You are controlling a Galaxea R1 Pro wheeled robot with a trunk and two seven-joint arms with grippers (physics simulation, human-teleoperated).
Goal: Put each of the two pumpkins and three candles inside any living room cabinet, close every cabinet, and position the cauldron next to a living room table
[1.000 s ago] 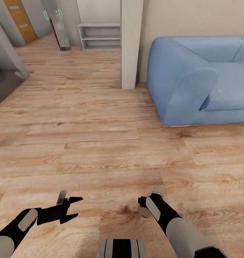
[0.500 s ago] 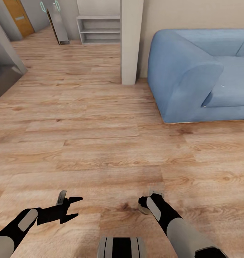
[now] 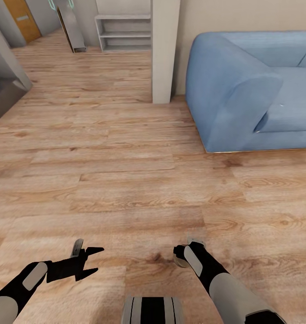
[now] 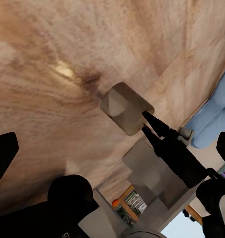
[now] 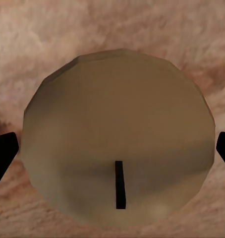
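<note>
You had the robot out on the light-brown wood-plank floor (image 3: 126,180), both arms low in front of the trunk. Your left gripper (image 3: 90,259), black w/ thin prongs, hung over bare planks, fingers spread apart, nothing between them. Your right gripper (image 3: 183,256) was clamped on a short grey-beige candle (image 3: 180,262) w/ a rounded top; in the head view just a bit of it peeked out beside the black wrist. In the right wrist view the candle (image 5: 118,148) sat squarely between the two black fingertips (image 5: 3,156) at either edge, its dark little wick pointing toward the cam, floor blurred behind. In the left wrist view that same candle (image 4: 123,108) showed as a beige stub held at the tip of the right gripper (image 4: 148,123), above the planks.

Ahead on your right stood a big blue fabric sofa (image 3: 242,90), its arm nearest you. A pale square pillar (image 3: 165,49) stood just beside the sofa's left end. Further back: a low grey open shelf unit (image 3: 123,32) against the wall, and an orange door (image 3: 21,18) at far left.
</note>
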